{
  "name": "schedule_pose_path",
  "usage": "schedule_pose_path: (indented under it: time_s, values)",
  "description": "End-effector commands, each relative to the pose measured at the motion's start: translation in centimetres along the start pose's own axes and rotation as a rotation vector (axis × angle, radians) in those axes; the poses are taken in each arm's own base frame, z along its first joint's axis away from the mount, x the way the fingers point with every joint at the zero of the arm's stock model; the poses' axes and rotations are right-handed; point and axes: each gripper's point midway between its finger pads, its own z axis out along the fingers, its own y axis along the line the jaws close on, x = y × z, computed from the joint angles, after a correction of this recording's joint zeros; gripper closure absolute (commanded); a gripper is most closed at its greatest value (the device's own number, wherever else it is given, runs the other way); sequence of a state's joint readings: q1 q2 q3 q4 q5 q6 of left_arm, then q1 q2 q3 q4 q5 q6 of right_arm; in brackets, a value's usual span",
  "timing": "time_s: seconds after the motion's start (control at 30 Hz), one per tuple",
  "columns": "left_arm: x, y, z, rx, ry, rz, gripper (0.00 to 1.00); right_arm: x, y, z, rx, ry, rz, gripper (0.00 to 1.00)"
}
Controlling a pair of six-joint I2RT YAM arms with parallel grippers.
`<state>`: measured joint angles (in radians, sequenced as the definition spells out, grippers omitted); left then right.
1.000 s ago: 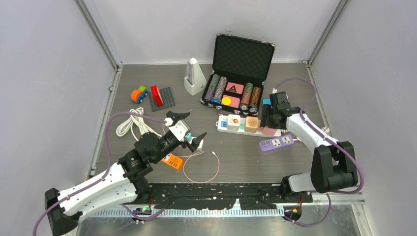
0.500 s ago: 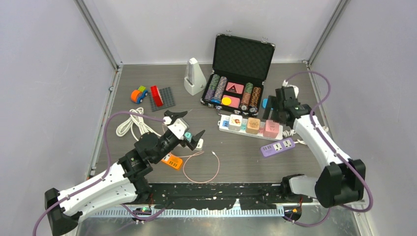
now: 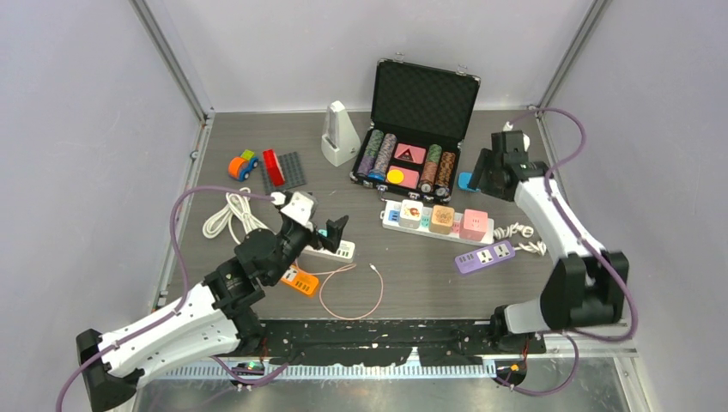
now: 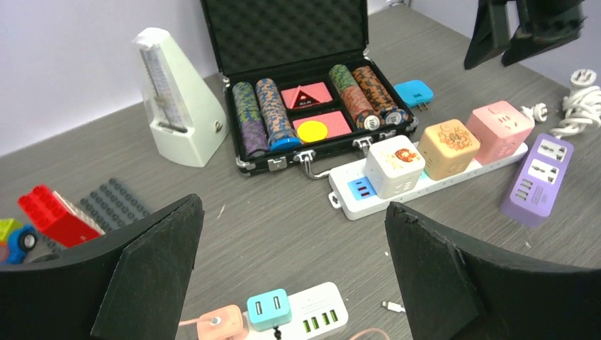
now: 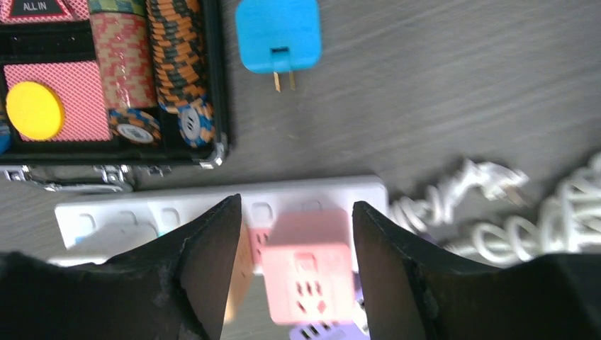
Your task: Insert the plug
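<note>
Pink plug [image 3: 473, 224] sits on white power strip [image 3: 391, 216], rt end, beside 2 other cubes. Rt gripper [image 5: 296, 205] hangs above it, jaws apart, empty. Rt wrist cam shows blue plug [image 5: 278, 32] prongs. Pink plug is blurred there, so seating depth unclear. L gripper [image 4: 290, 205] wide open, nothing held, over small strip [image 4: 319, 308].

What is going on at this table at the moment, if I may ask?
Both arms hover with open pincers, holding nothing. The right pincer hangs above the long white power strip, where three cube adapters sit plugged in. A blue plug lies loose on the table beside the chip case. The left pincer is over a smaller white strip carrying a teal charger and a pink charger.
</note>
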<state>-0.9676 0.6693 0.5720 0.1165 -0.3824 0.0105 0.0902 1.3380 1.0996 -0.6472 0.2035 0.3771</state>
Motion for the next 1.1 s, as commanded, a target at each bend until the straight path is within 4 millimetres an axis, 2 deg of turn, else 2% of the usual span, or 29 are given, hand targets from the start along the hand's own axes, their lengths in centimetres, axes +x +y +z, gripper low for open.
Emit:
schedule_pose_path:
  time_s: [0.0,0.07,0.1,0.13,0.23,0.43,0.67,0.77,0.9,1.07]
  values:
    - [-2.3,1.0,-0.1,-0.083,0.041,-0.114,0.0,-2.6,4.0,3.5,-0.116,0.032,0.031,0.38]
    - [-1.8,0.9,0.1,-0.082,0.072,-0.116,0.01,-3.0,4.4,5.5,-0.099,0.054,0.013,0.36]
    - [-1.7,0.8,0.2,-0.085,0.081,-0.12,0.01,-3.7,4.4,6.0,-0.085,0.046,0.003,0.32]
    - [-1.4,0.7,0.3,-0.085,0.091,-0.123,0.01,-3.2,4.2,7.2,-0.065,0.069,-0.008,0.29]
    - [-1.0,0.4,0.5,-0.077,0.102,-0.134,0.0,-3.9,3.9,8.7,-0.036,0.065,-0.034,0.21]
    - [-1.1,0.4,1.0,-0.078,0.107,-0.127,0.0,-3.8,4.2,12.0,-0.047,0.122,-0.112,0.2]
    - [-1.0,0.7,1.3,-0.092,0.116,-0.123,0.0,-2.9,4.1,14.0,-0.047,0.176,-0.163,0.33]
    - [-0.9,0.8,1.4,-0.095,0.12,-0.122,0.0,-2.4,3.8,14.6,-0.03,0.191,-0.175,0.32]
    - [-0.8,0.8,1.4,-0.098,0.124,-0.123,0.0,-1.6,3.3,15.5,-0.005,0.217,-0.188,0.26]
    - [-0.6,1.0,1.4,-0.103,0.125,-0.124,0.01,-0.5,2.9,16.3,0.009,0.26,-0.198,0.27]
